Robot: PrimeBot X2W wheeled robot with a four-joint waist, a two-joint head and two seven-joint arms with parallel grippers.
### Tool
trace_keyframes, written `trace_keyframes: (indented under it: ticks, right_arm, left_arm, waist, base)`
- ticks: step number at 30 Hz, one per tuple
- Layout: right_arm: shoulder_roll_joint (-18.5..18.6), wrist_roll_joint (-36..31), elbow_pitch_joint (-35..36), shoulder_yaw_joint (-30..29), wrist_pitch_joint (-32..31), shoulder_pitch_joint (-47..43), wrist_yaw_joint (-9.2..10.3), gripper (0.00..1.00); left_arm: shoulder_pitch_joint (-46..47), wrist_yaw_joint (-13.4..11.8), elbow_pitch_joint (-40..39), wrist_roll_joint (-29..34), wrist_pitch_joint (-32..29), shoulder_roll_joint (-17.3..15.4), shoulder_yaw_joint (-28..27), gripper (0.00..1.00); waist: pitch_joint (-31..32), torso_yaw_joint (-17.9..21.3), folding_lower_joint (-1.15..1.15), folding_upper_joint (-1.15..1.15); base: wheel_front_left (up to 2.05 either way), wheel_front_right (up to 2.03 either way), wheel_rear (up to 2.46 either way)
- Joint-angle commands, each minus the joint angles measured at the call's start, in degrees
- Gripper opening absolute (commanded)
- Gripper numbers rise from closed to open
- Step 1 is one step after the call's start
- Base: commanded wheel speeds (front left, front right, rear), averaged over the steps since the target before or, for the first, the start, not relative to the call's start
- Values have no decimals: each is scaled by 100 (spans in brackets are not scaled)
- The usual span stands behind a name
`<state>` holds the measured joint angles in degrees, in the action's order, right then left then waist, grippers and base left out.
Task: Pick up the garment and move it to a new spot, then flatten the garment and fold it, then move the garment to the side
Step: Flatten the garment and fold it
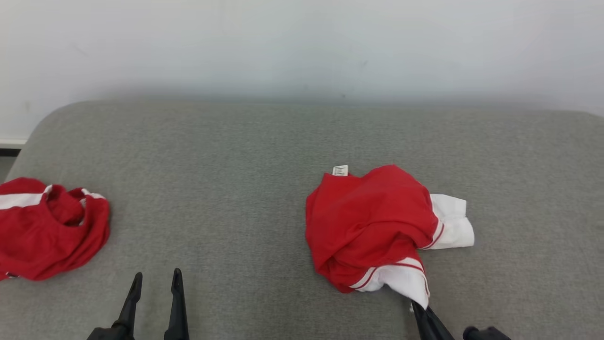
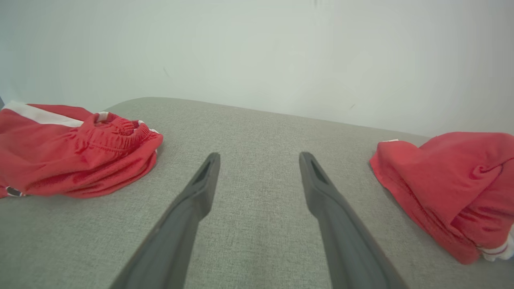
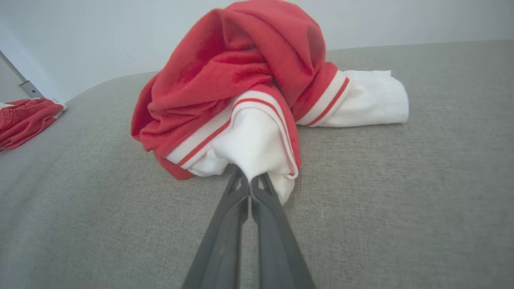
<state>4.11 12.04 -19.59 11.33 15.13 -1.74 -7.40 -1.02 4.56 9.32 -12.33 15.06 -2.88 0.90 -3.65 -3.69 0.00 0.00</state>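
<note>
Right gripper point(image 3: 249, 181) pinched tight on the white sleeve point(image 3: 257, 144) of the crumpled red jersey point(image 1: 368, 222), right of centre on the grey cushion point(image 1: 236, 165), left gripper point(image 1: 157, 281) spread and idle: best lift high and slow so nothing slips.

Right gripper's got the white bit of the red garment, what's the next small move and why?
Probably raise the right gripper slightly: it is shut on the white edge of the garment, which lies crumpled on the grey surface, so a short lift would test the hold. The left gripper is open, away from it.
</note>
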Motion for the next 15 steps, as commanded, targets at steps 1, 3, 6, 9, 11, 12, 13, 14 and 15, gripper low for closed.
trace_keyframes:
  ticks: [1, 3, 6, 9, 11, 12, 13, 14, 15]
  right_arm:
    - [61, 30, 121, 15, -2, -129, -18, 0]
    - [119, 57, 377, 71, -3, -373, -18, 0]
    - [263, 57, 579, 206, -3, -733, -18, 0]
    - [380, 104, 530, 273, -10, -960, -18, 0]
    - [418, 159, 447, 316, -16, -989, -18, 0]
    - [400, 243, 410, 303, -32, -990, -18, 0]
    - [389, 303, 409, 314, -24, -957, -18, 11]
    - [403, 347, 475, 348, -14, -896, -18, 82]
    - [441, 385, 564, 391, -6, -848, -18, 100]
  left_arm:
    - [64, 20, 18, -9, 23, 1, -18, 100]
    - [113, 36, 39, -12, 23, -1, -28, 100]
    - [148, 74, 57, 4, 24, -1, -38, 100]
    - [226, 86, 82, 11, 23, -1, -54, 100]
    - [253, 93, 95, 15, 24, -1, -64, 100]
    - [255, 100, 101, 17, 24, -1, -71, 100]
    - [244, 109, 110, 23, 23, -2, -80, 100]
    - [233, 116, 123, 28, 23, -1, -89, 100]
    - [235, 121, 134, 27, 23, 0, -98, 100]
  waist:
    - [-45, 146, 0, 0]
    - [-84, 222, 0, 0]
    - [-137, 299, 0, 0]
    - [-171, 339, 0, 0]
    - [-185, 355, 0, 0]
    - [-191, 363, 0, 0]
    - [-193, 370, 0, 0]
    - [-192, 375, 0, 0]
    - [-189, 376, 0, 0]
  base:
    - [0, 0, 0]
    - [0, 0, 0]
    - [0, 0, 0]
    - [0, 0, 0]
    - [0, 0, 0]
    - [0, 0, 0]
    - [0, 0, 0]
    - [0, 0, 0]
    - [0, 0, 0]
